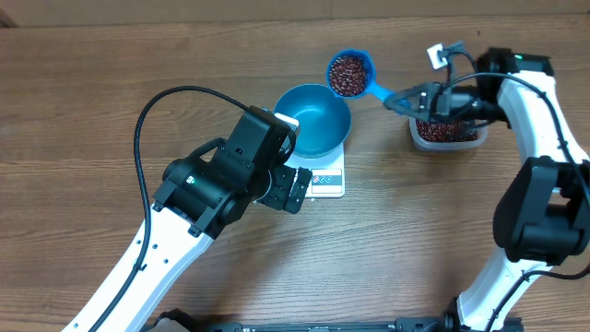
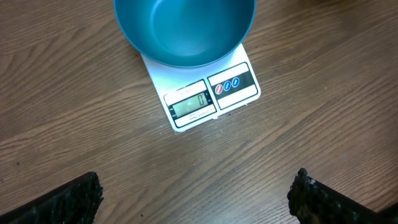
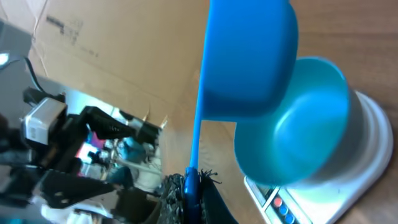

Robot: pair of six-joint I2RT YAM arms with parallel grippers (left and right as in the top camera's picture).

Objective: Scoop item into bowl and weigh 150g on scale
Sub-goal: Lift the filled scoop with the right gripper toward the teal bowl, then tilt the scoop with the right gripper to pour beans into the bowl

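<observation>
— Right pincer [image 1: 401, 100]: clenched on something?
— Clamped on the handle of the small blue scoop [image 1: 373, 88], held raised near the table's [image 1: 111, 55] far edge.
— Left pincer [image 2: 196, 180]?
— Spread wide, released, hovering over bare wood just in front of the scale [image 2: 163, 84].
— Beans [image 1: 348, 74]?
— Heaped in the scoop, just beyond the far-right rim of the bowl [image 1: 309, 124]. More in the clear tub [image 1: 449, 134], toward the right edge, beneath the right pincer.
— Bowl?
— Sitting on the scale, mid-table, bare blue inside. Zero on the display [image 2: 189, 106].
</observation>
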